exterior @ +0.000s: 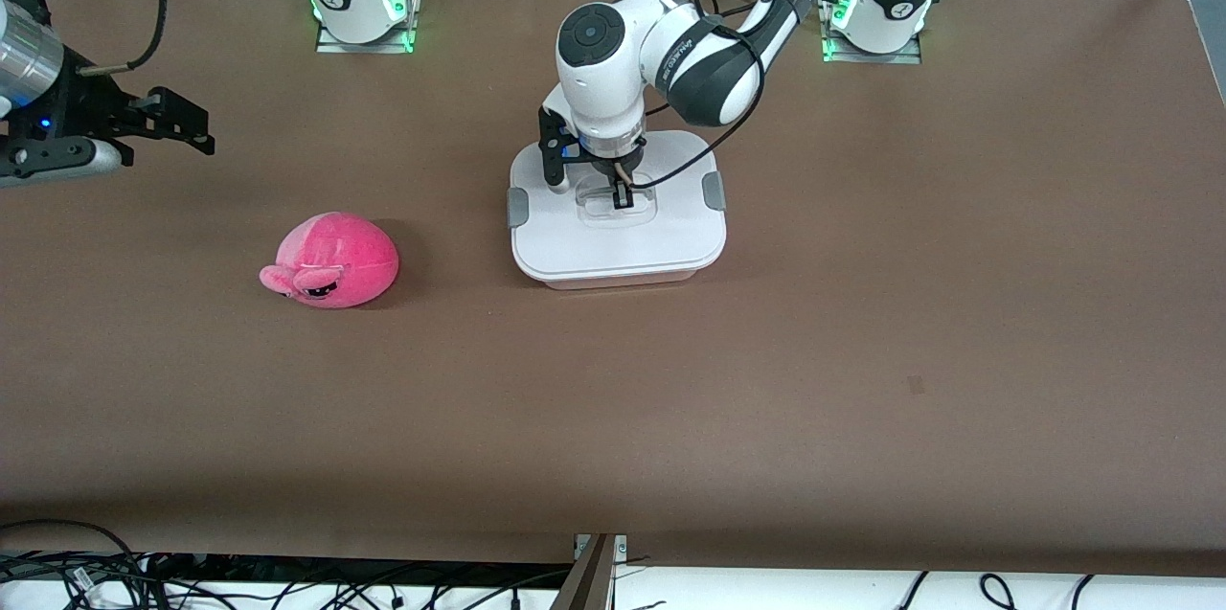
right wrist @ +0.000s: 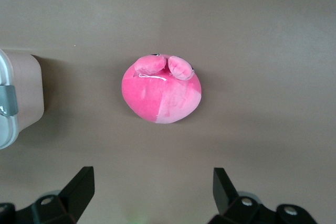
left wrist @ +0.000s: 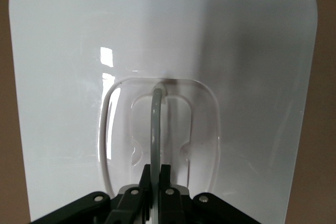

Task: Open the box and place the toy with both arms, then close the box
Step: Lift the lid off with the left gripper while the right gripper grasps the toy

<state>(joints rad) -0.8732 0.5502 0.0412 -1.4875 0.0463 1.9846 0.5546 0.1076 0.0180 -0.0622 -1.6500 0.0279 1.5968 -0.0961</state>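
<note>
- The table [exterior: 862, 380] carries both task things, well apart: the box [exterior: 618, 251] sits mid-table, and the toy [exterior: 330, 260] lies toward the right arm's end, a little nearer the front camera.
- The box is shut, its white lid [exterior: 670, 237] seated with 2 grey clips [exterior: 713, 192] at the sides; whether those clips are latched or free is hard to make out.
- The left gripper [exterior: 621, 200] is down on the lid, jaws pinched together on the clear handle [left wrist: 156, 129] (the left wrist view shows the bar running between the fingers [left wrist: 167, 174]).
- The right gripper [exterior: 182, 126] moves over the table at its own arm's end with its fingers [right wrist: 79, 187] spread wide, holding nothing.
- To do this step well, I judge the lift should go straight up and slowly, keeping the lid level; if the tub rises with it, the clips need freeing first.
- Only a thin strip of the tub shows under the lid, so its inside is hidden.
</note>
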